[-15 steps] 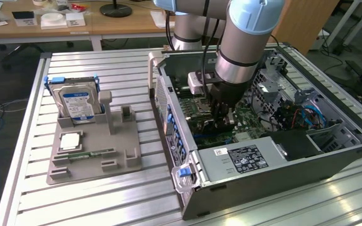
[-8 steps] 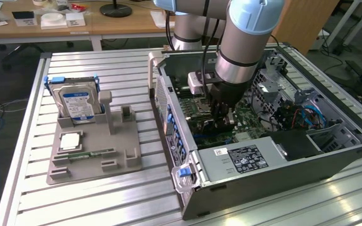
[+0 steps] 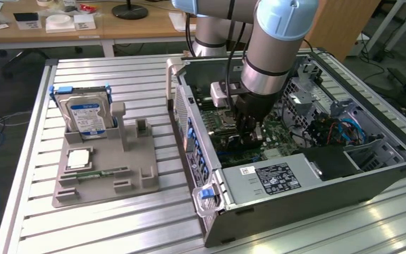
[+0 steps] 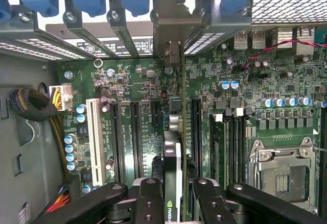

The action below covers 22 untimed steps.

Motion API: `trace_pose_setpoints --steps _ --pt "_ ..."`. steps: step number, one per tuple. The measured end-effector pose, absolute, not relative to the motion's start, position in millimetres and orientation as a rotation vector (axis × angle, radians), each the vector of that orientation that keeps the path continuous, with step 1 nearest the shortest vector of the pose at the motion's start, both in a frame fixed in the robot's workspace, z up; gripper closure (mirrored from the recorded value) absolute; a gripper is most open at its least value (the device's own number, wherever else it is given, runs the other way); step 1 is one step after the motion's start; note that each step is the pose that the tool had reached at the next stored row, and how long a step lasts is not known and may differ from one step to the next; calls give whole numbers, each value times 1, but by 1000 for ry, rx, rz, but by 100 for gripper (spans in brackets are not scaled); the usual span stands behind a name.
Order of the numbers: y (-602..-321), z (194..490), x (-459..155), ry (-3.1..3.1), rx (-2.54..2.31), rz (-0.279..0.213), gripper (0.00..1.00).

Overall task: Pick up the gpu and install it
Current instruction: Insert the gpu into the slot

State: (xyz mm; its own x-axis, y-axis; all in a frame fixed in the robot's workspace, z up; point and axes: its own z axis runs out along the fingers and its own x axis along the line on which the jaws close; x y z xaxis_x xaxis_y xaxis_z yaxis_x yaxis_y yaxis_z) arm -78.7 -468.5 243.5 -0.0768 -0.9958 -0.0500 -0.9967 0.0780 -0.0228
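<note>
black gripper clamps the thin flat gpu edge-on over the green motherboard

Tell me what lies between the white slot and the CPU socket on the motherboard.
In the wrist view, black expansion slots, then the gpu held edge-on by the gripper, then the memory slots.

Hard drive upright in grey holder; RAM stick flat.
</note>
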Motion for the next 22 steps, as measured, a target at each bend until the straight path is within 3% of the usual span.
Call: trace_pose_setpoints --steps 22 --pt "-469 242 -79 2266 -2097 29 73"
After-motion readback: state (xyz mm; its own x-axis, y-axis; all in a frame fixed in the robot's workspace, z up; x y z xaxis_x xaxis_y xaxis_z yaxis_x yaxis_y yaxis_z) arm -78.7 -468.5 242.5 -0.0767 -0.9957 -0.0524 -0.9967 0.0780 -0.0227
